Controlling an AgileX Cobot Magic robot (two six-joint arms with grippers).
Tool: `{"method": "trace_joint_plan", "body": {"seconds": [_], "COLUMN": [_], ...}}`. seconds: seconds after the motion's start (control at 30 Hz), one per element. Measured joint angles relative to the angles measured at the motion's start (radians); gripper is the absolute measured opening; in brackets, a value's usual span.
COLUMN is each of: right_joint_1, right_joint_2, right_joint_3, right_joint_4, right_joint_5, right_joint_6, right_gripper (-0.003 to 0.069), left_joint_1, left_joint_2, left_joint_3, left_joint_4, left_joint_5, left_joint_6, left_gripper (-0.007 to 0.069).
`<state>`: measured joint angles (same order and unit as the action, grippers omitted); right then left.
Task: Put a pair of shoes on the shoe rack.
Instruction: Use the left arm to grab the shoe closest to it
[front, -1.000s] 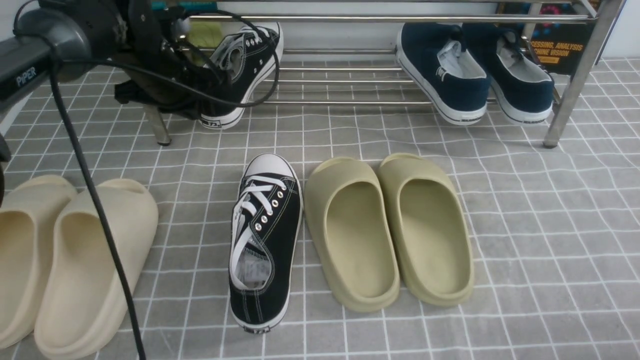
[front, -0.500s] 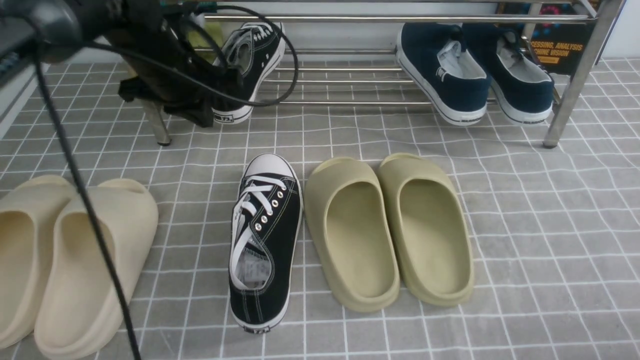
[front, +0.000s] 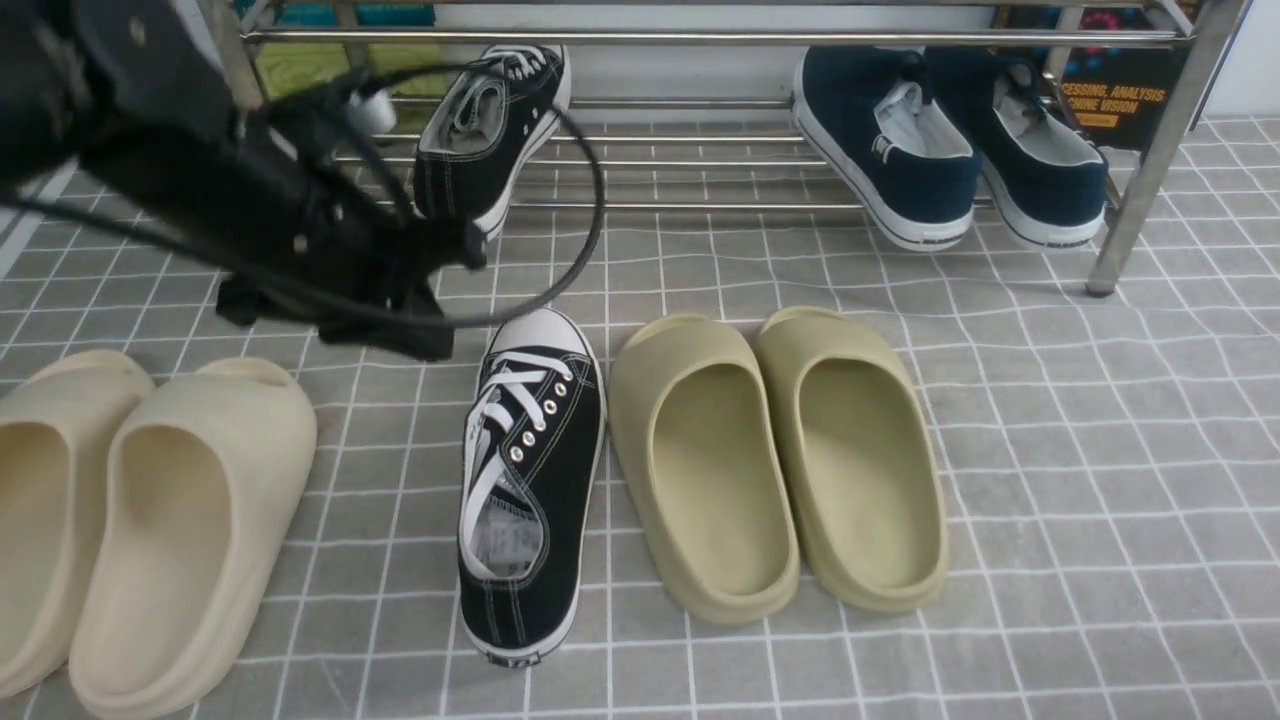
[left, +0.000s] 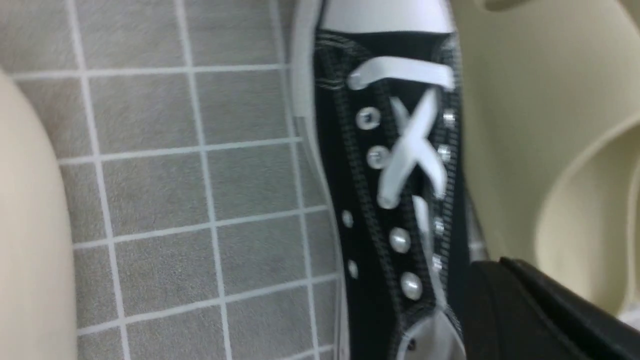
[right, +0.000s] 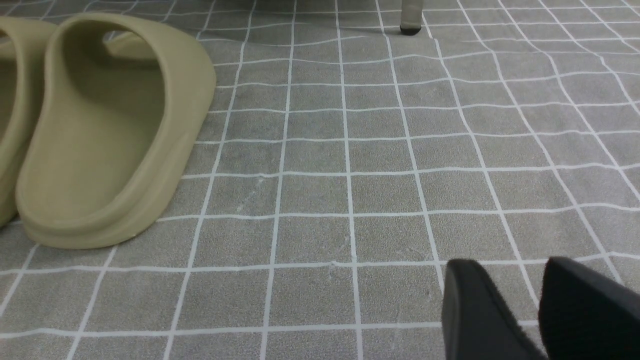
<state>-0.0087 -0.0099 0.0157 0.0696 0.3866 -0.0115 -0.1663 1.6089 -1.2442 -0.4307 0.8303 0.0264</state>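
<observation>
Grey tiled matting (right: 350, 150) lies under me. My left gripper (front: 425, 338) hangs closed and empty near the toe of one black sneaker (front: 530, 480), which sits on the floor beside the olive slippers (front: 780, 460). My right gripper (right: 537, 305) is parted, holding nothing, low over the matting. The other black sneaker (front: 490, 125) rests tilted on the lower rods of the shoe rack (front: 700, 38), left of the navy sneakers (front: 950, 150).

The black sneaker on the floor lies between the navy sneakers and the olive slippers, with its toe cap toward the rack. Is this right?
No. The front view shows the black sneaker on the floor between the cream slippers and the olive slippers, toe cap toward the shoe rack.
</observation>
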Motion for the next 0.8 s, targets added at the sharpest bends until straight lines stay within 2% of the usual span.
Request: {"method": "trace_joint_plan", "body": {"seconds": [0.1,0.17,0.27,0.3,0.33,0.37,0.4,0.5,0.57,0.67,0.8], "right_joint_1": [0.000,0.000,0.000,0.000,0.000,0.000,0.000,0.000,0.000,0.000,0.000], "right_joint_2": [0.000,0.000,0.000,0.000,0.000,0.000,0.000,0.000,0.000,0.000,0.000], "right_joint_3": [0.000,0.000,0.000,0.000,0.000,0.000,0.000,0.000,0.000,0.000,0.000], "right_joint_4": [0.000,0.000,0.000,0.000,0.000,0.000,0.000,0.000,0.000,0.000,0.000], "right_joint_5": [0.000,0.000,0.000,0.000,0.000,0.000,0.000,0.000,0.000,0.000,0.000], "right_joint_6": [0.000,0.000,0.000,0.000,0.000,0.000,0.000,0.000,0.000,0.000,0.000], "right_gripper": [0.0239,0.0239,0.0239,0.0239,0.0239,0.0239,0.0239,0.0239,0.0239,0.0239,0.0239], "left_joint_1": [0.000,0.000,0.000,0.000,0.000,0.000,0.000,0.000,0.000,0.000,0.000], "left_joint_2": [-0.002,-0.002,-0.002,-0.002,-0.002,-0.002,-0.002,0.010,0.032,0.074,0.131], "left_joint_3": [0.064,0.104,0.129,0.137,0.138,0.141,0.142,0.142,0.143,0.143,0.143], "left_joint_4": [-0.026,-0.042,-0.048,-0.048,-0.048,-0.051,-0.053,-0.089,-0.121,-0.151,-0.160], "left_joint_5": [-0.053,-0.068,-0.070,-0.073,-0.073,-0.073,-0.073,-0.079,-0.081,-0.081,-0.083], "left_joint_6": [0.000,0.009,0.026,0.035,0.035,0.039,0.040,0.045,0.059,0.096,0.140], "left_gripper": [-0.0010,0.0039,0.0150,0.0212,0.0223,0.0304,0.0350,0.0445,0.0477,0.0474,0.0407]}}
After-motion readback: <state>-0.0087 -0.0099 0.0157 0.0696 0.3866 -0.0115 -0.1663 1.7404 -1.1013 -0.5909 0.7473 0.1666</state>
